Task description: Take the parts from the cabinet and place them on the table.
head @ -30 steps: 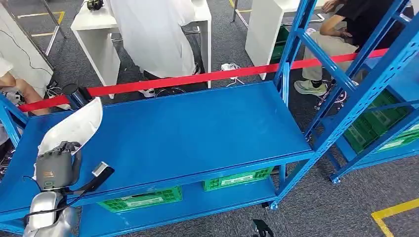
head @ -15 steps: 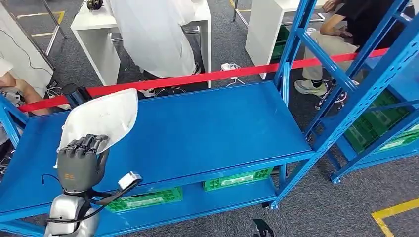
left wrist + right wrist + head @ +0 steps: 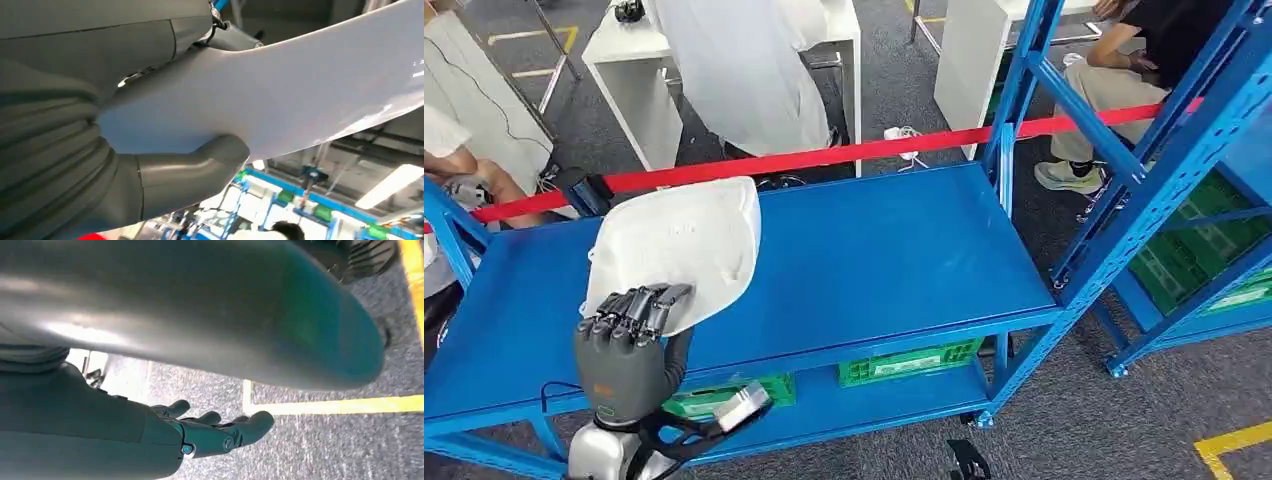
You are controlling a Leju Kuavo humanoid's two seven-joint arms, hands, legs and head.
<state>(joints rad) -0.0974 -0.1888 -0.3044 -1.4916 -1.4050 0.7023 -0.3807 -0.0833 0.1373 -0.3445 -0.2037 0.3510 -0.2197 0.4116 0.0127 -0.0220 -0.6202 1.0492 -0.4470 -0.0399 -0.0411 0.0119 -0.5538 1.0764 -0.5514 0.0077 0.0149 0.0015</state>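
Blue metal shelf table (image 3: pixel 874 250) spans ahead. Above its left part, large white curved plastic panel (image 3: pixel 674 245), long axis tilting up and rightward away from me. My left hand (image 3: pixel 629 345) grips its near lower edge. My right hand (image 3: pixel 210 432) hangs, fingers loosely extended, holding nothing.

You have one white part (image 3: pixel 674 247), two green crates (image 3: pixel 906 362) on the lower shelf under the blue bench (image 3: pixel 884 250), two white tables (image 3: pixel 639 60) behind, and one red barrier tape (image 3: pixel 824 157).
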